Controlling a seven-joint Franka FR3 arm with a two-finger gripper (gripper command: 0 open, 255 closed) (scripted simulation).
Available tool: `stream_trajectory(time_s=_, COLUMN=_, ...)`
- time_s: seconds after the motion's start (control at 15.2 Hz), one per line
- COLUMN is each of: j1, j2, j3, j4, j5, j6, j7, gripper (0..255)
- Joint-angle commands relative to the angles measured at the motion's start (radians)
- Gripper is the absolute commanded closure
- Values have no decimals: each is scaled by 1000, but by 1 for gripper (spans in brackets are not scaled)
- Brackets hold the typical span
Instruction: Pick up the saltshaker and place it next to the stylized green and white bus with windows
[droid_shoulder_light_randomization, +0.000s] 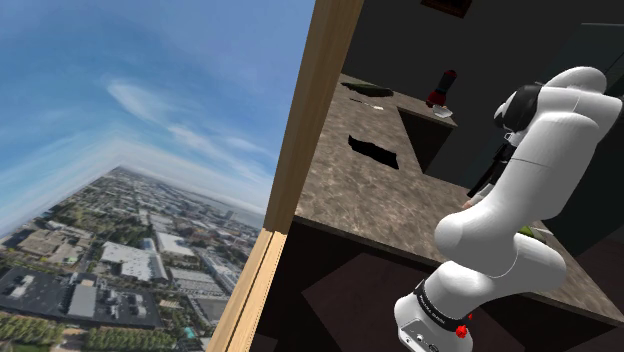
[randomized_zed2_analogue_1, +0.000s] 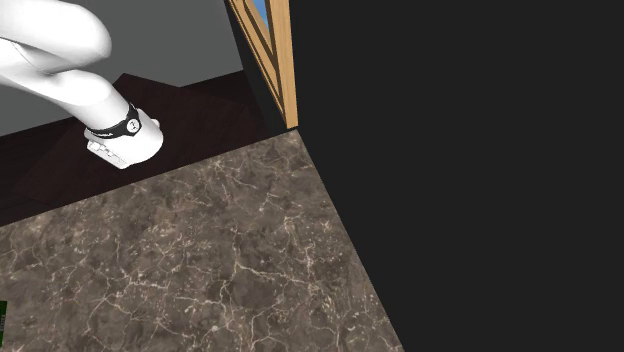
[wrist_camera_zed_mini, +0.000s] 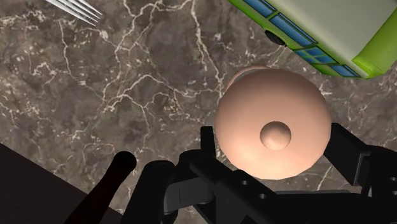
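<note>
In the wrist view a peach-coloured saltshaker (wrist_camera_zed_mini: 254, 114) with a rounded top and a small knob sits between my two black fingers. My gripper (wrist_camera_zed_mini: 273, 145) is shut on it, one finger pressing each side. Just beyond the shaker lies the green bus (wrist_camera_zed_mini: 318, 28) with blue windows, on the brown marbled counter (wrist_camera_zed_mini: 127, 95). The shaker's base looks close to the bus's side; whether it touches the counter I cannot tell. In the shoulder view the white arm (droid_shoulder_light_randomization: 530, 190) bends over the counter and hides part of the hand; a sliver of green (droid_shoulder_light_randomization: 532, 232) shows beside it.
Silver fork tines (wrist_camera_zed_mini: 75, 9) lie on the counter away from the bus. The shoulder view shows a dark cut-out (droid_shoulder_light_randomization: 372, 150) in the counter, a red and black object (droid_shoulder_light_randomization: 440, 88) at the far end, and a wooden window frame (droid_shoulder_light_randomization: 300, 150). The counter's edge (wrist_camera_zed_mini: 38, 172) runs near the fingers.
</note>
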Motion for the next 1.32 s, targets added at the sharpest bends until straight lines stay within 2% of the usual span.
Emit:
stream_trajectory(time_s=0.0, j1=-1, j2=7, j3=2, j4=-7, j5=3, j6=14, j7=0, gripper=255)
stream_trajectory(time_s=0.46, j1=-1, j2=7, j3=2, j4=-7, j5=3, j6=14, j7=-1, gripper=255)
stream_trajectory(time_s=0.53, j1=-1, j2=7, j3=2, j4=-7, j5=3, j6=14, j7=-1, gripper=0)
stream_trajectory(time_s=0.86, j1=-1, j2=7, j3=2, j4=-7, j5=3, j6=14, j7=-1, gripper=0)
stream_trajectory(time_s=1.12, j1=0, j2=-8, j3=-2, j4=102, j5=-5, j6=-107, j7=6, gripper=0)
stream_trajectory(time_s=1.25, j1=0, j2=-8, j3=-2, j4=102, j5=-5, j6=-107, j7=6, gripper=0)
